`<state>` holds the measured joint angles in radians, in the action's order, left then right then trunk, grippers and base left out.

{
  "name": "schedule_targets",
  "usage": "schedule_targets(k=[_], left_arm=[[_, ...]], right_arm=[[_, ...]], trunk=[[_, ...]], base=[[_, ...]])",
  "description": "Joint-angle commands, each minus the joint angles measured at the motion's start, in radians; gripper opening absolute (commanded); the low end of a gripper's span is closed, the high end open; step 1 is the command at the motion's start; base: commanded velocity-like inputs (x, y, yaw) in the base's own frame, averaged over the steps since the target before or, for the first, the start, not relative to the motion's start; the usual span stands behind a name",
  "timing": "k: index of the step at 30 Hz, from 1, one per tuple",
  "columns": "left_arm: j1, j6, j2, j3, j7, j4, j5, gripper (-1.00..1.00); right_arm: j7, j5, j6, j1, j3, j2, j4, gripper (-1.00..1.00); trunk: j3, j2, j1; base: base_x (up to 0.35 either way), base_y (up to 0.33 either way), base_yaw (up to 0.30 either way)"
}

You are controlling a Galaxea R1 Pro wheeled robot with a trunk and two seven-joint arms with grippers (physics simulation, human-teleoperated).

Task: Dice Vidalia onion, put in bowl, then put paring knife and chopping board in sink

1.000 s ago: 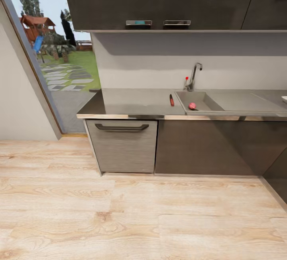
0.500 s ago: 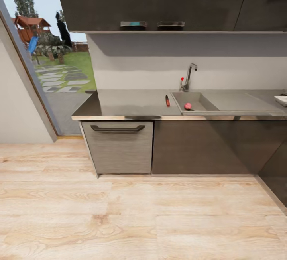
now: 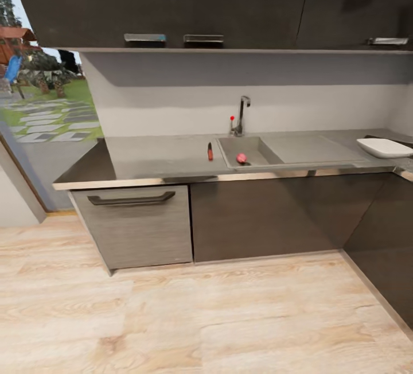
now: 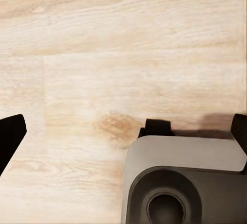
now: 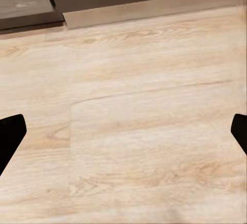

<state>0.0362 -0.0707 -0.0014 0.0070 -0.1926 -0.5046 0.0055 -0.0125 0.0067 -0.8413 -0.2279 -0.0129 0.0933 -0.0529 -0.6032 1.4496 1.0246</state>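
The small pinkish-red Vidalia onion [image 3: 241, 158] lies in the steel sink [image 3: 256, 147] under the chrome tap [image 3: 240, 116]. The red-handled paring knife [image 3: 210, 151] rests on the grey countertop [image 3: 155, 157] just left of the basin. A white squarish bowl [image 3: 383, 147] stands on the countertop at the far right, past the drainboard [image 3: 312, 147]. The chopping board is partly in view behind the bowl. My left gripper [image 4: 123, 134] hangs open over the wood floor, dark fingertips [image 4: 10, 136] wide apart. My right gripper [image 5: 123, 134] is open too, above the floor near the cabinet base.
Dark cabinets [image 3: 258, 219] run under the countertop, with a grey drawer front [image 3: 135, 225] at the left. Upper cabinets [image 3: 172, 1] hang above. A glass door [image 3: 40, 110] is at the left. A grey part of my base [image 4: 180, 183] shows under the left gripper.
The camera has turned and moved, so the counter, sink and knife sit further left in the picture and the bowl has come fully into view. The things themselves have not moved.
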Motion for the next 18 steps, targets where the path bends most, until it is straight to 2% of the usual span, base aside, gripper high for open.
schedule_targets(k=[1, 10, 18], left_arm=[[0.001, -0.001, 0.0, 0.001, -0.002, -0.002, 0.001, 1.0], [0.001, -0.002, 0.0, 0.001, -0.002, -0.003, 0.001, 1.0], [0.001, -0.001, 0.0, 0.001, -0.002, -0.002, 0.001, 1.0]], right_arm=[[-0.001, 0.001, -0.002, -0.001, -0.001, 0.0, 0.001, 1.0], [-0.001, 0.001, -0.002, -0.001, -0.001, 0.0, 0.001, 1.0], [-0.001, 0.001, -0.002, -0.001, -0.001, 0.0, 0.001, 1.0]], trunk=[[0.0, 0.0, 0.0], [0.011, 0.0, 0.0], [0.02, 0.0, 0.0]], base=[[0.216, -0.223, -0.2], [0.212, -0.216, -0.2], [0.052, -0.053, -0.2]])
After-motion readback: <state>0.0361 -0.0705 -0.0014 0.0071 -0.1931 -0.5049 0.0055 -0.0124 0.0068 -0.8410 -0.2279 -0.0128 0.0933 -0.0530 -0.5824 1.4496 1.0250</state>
